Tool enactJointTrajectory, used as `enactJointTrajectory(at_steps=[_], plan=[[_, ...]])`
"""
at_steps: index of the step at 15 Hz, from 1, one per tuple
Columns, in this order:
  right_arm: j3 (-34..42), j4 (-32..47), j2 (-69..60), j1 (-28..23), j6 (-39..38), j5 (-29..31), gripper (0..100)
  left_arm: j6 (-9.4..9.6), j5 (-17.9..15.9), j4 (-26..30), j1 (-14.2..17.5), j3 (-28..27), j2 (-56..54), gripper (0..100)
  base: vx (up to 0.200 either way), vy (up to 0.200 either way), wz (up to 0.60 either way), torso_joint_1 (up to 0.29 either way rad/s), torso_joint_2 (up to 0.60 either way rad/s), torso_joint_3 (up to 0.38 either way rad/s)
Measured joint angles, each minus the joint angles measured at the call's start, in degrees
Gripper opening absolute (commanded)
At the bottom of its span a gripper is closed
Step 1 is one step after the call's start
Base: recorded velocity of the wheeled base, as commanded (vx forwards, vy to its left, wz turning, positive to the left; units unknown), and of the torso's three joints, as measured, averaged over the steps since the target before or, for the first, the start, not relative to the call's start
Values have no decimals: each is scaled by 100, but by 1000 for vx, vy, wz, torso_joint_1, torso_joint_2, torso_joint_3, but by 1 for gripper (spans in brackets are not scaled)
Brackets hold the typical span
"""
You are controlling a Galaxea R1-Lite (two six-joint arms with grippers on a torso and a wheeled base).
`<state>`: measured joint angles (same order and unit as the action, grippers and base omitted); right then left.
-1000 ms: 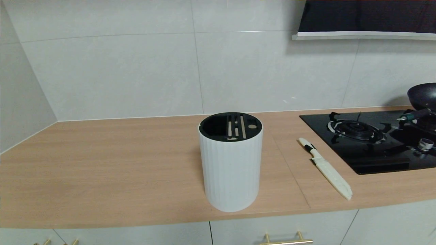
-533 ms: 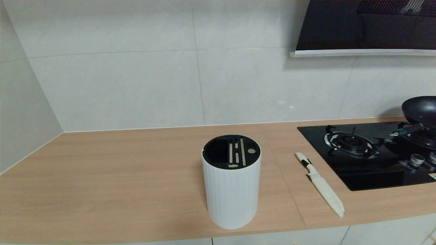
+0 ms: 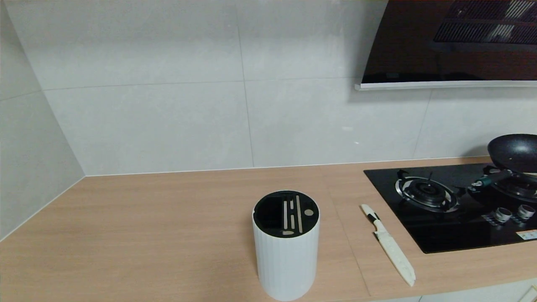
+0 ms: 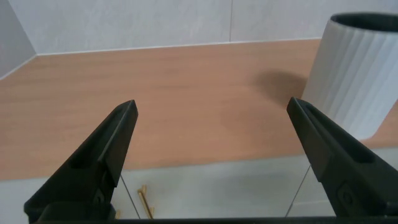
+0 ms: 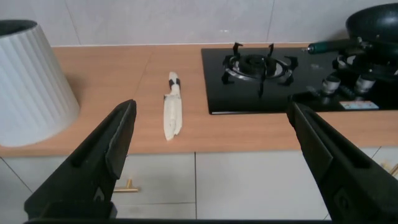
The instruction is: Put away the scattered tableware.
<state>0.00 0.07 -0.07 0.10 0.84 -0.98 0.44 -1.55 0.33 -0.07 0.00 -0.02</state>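
Head cam has tilted up vs 1 s ago: the whole scene slid down-frame, so nothing on the counter [image 3: 147, 226] itself moved. Knife [image 3: 388, 244] lies flat at 3 o'clock of the white knife block [image 3: 286, 247], apart from it, tip toward 5 o'clock. Gas hob [image 3: 453, 218] is at the knife's 2 o'clock. L gripper [image 4: 211, 109] & R gripper [image 5: 211, 107]: jaws spread wide, empty, before the counter's front edge. Pick-up not yet begun; R arm prob. better placed.

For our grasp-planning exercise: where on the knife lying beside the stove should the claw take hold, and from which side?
Probably the handle of the knife, its end nearer the wall, approached from above with the open right claw spanning its narrow width: it lies flat on the counter.
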Motion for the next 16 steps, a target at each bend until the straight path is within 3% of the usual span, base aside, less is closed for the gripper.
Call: enactJointTrajectory(at_steps=[11,16], plan=[[-55,-34,18,1,85,-13,100,0,2,0,-2,0,0,100,0,0,0,7,-14,-8],[-1152,-89,1354,207,46,-345,100,0,2,0,0,0,0,100,0,0,0,0,0,0]])
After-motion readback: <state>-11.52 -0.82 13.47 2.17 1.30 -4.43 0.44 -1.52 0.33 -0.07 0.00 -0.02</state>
